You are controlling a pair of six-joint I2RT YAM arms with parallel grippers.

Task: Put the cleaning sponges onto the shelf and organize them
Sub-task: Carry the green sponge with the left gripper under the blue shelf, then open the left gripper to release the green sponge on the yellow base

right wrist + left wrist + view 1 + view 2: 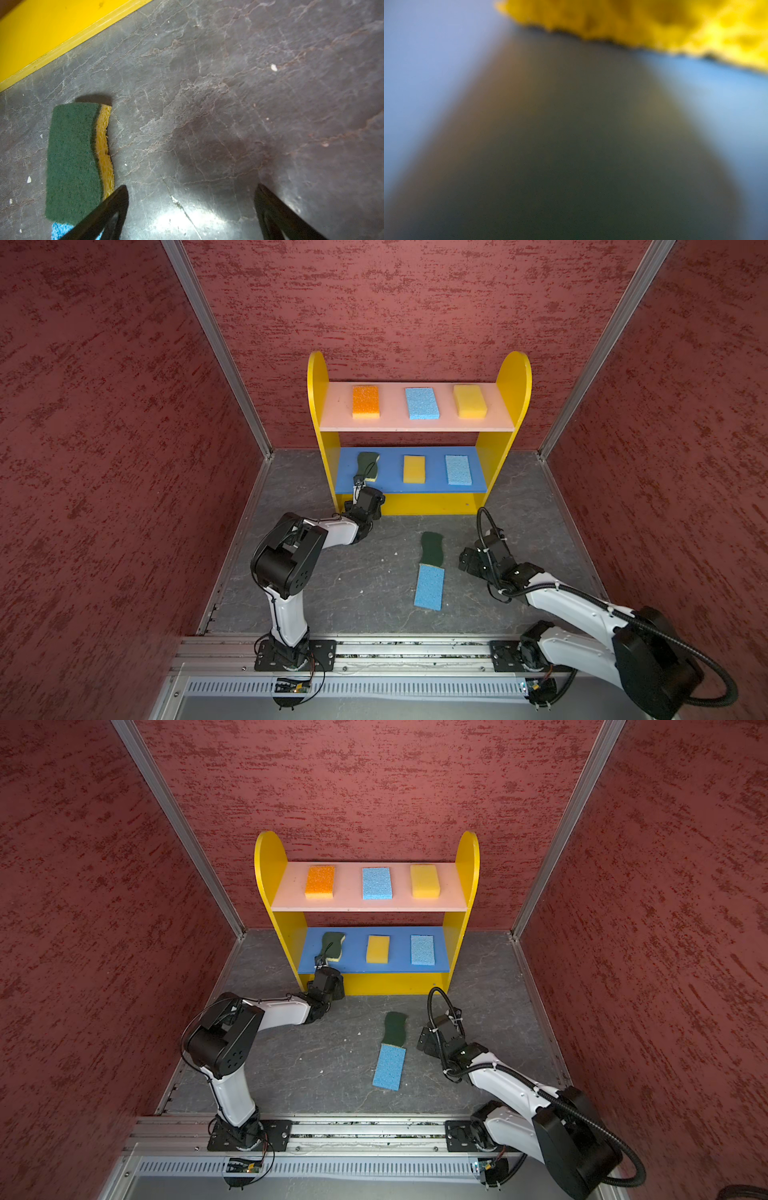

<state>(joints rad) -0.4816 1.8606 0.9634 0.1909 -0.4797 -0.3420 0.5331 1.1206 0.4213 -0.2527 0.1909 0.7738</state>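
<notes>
The shelf [505,377] [270,857] holds orange [365,402], light blue [422,403] and yellow [469,401] sponges on its pink board. Its blue board carries a dark green scourer [368,462] [332,942], a yellow sponge [414,469] and a light blue one [458,470]. My left gripper [358,481] [320,961] is at that scourer's near end; its wrist view is a blur of yellow foam [654,20]. On the floor a second scourer [432,547] [72,162] meets a light blue sponge [430,587] end to end. My right gripper [191,188] [467,562] stands open beside that scourer.
Dark red walls close in the grey stone floor [353,572] on three sides. The shelf stands against the back wall. Both arm bases sit on a metal rail [395,651] at the front edge. The shelf's yellow base [41,31] lies ahead of the right gripper.
</notes>
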